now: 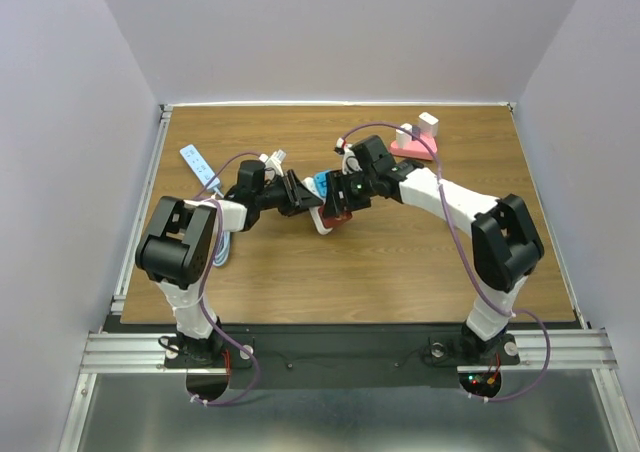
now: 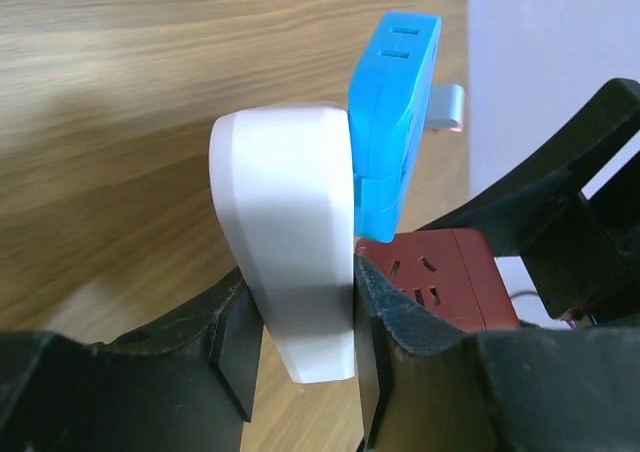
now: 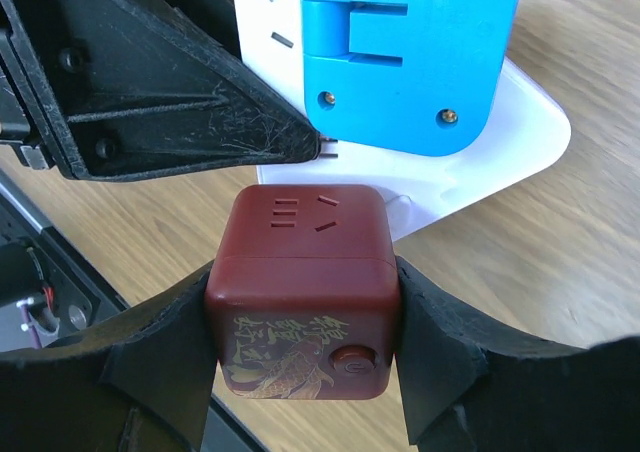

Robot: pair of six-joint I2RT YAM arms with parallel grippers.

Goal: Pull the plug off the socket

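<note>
At the middle of the brown wooden table (image 1: pixel 420 262), the left gripper (image 2: pixel 300 307) pinches the white plastic socket block (image 2: pixel 290 222) across its thickness, and a blue plastic adapter (image 3: pixel 400 62) sits plugged into its face. The right gripper (image 3: pixel 305 287) clamps the dark red cube-shaped plug (image 3: pixel 305 252), just beside that face. We judge both grips set and the pull still to do, though we cannot tell whether its pins are out.

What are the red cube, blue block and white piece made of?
Red cube: probably glossy moulded plastic; soft highlights, gold print.
Blue block: likely satin plastic; moulded seams, small screws.
White piece: seemingly smooth plastic; even sheen, rounded edges.
</note>
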